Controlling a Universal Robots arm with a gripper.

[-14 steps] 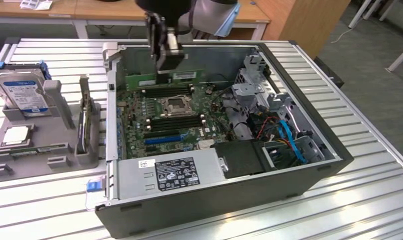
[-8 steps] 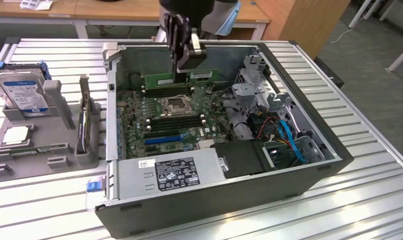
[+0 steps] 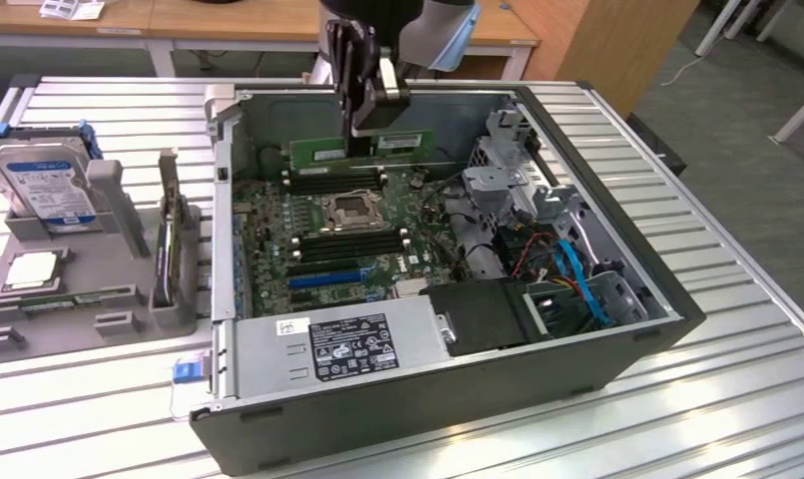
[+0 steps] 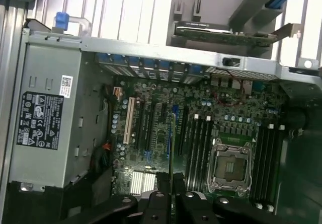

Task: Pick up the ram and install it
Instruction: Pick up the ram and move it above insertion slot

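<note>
Step in hand: carrying the ram over for install; pickup done, seating not yet done.

Claw [image 3: 373, 135] is pinching the ram [image 3: 329, 152] by its upper edge. The stick hangs long side level inside the open case [image 3: 416, 399], above the motherboard [image 3: 275, 215]. It looks clear of the board, no contact visible.

Wrist view: claw [image 4: 171, 196] has the ram [image 4: 171, 148] edge-on, a thin line running about parallel to the black slots [image 4: 198, 143] next to the CPU socket [image 4: 230, 167]. It reads slightly off to the side of that bank, towards the expansion slots. A second slot bank [image 4: 266, 153] sits on the socket's other side. Exterior view puts the stick near the far bank [image 3: 342, 178], so I can't tell which bank it's really over.

Judgement: seating calls for the bottom edge centred over one slot, stick kept parallel and upright, then a straight press down. Any tilt or sideways offset would likely jam it on the slot wall.

Case sits on the desk [image 3: 721, 399].
</note>
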